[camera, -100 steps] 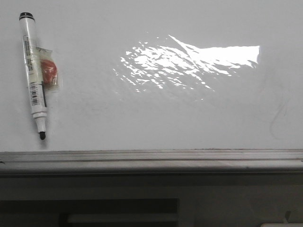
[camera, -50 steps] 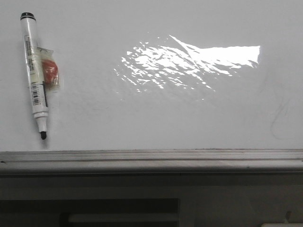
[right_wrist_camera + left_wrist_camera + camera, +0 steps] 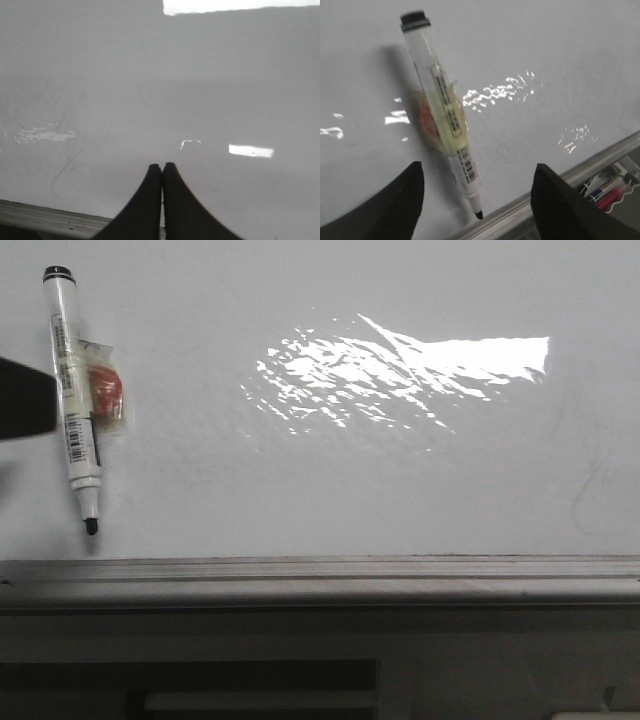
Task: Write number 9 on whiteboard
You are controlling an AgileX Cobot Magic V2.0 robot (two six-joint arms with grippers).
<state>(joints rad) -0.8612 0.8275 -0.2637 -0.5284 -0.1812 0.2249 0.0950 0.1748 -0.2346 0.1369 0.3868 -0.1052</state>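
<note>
Left wrist view | our left gripper gapes around marker (uncapped), holding nothing | right gripper pinched empty | risk: tape wad makes marker twist when squeezed

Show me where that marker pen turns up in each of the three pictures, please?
Front view: the marker pen lies at the far left of the whiteboard, cap end up, tip down near the grey rail.
Left wrist view: it lies slanted on the board, ahead of the open left pincer, tip close to the rail.
Right wrist view: not in it; only bare board and the shut right pincer.
Shared landmark: the grey rail.
</note>
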